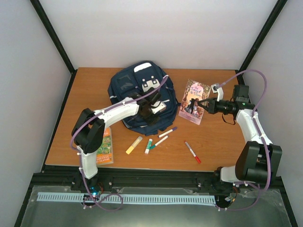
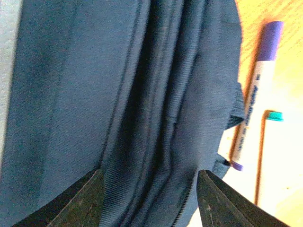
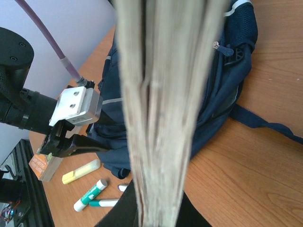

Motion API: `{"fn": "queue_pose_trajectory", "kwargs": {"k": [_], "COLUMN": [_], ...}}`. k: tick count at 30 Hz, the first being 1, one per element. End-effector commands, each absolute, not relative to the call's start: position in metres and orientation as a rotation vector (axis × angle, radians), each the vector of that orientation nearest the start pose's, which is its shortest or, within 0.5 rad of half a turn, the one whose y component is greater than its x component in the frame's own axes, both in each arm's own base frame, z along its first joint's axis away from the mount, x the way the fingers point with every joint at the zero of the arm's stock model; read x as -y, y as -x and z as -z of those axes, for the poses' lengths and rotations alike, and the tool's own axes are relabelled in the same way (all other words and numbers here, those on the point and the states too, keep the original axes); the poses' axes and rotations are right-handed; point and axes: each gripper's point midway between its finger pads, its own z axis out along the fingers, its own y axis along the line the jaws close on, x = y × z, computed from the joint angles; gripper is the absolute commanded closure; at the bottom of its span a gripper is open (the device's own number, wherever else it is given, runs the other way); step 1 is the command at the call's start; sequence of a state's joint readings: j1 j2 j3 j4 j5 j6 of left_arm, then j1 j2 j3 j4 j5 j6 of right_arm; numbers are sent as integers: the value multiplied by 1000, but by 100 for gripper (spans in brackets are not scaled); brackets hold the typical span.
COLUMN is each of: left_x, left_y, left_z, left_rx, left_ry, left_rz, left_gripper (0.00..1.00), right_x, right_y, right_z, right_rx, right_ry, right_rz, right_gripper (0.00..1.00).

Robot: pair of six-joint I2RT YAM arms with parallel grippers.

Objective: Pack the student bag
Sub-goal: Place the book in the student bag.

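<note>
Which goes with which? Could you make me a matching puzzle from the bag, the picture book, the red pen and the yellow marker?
1 student bag
2 picture book
3 red pen
4 yellow marker

A gripped by the right pincer
B lying apart, rightmost of the pens
C under the left pincer
D leftmost of the pens

Pairs: 1C, 2A, 3B, 4D.

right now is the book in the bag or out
Out: the right gripper holds the book by its edge, beside the student bag, not inside it.
</note>
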State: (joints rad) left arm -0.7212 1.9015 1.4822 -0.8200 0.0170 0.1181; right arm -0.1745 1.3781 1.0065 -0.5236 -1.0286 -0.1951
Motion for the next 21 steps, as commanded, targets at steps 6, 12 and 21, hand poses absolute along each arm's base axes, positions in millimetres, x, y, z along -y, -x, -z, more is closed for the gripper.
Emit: {"fn": "queue_pose_trajectory", "kwargs": {"k": [6,12,21], "left_x": [307,303,305], "left_y": [-318,-332,-354], "left_z": [-87,-90,-152], "left_rx": [-2543,-2538,-2422], "left_ry": [-1228,-1169,-998], "left_rz": [204,118,107], "left_gripper": [53,72,99], "right_x": [-87,-85,-87], "right_y": [-343,-345,-324], "right_z": [-208,-213,-243], "right_rx": [-2100,-2132,-2186], "right_ry": [438,433,424], "right_rz": [-1039,-1018,-1027], "right_gripper": [97,97,97]}}
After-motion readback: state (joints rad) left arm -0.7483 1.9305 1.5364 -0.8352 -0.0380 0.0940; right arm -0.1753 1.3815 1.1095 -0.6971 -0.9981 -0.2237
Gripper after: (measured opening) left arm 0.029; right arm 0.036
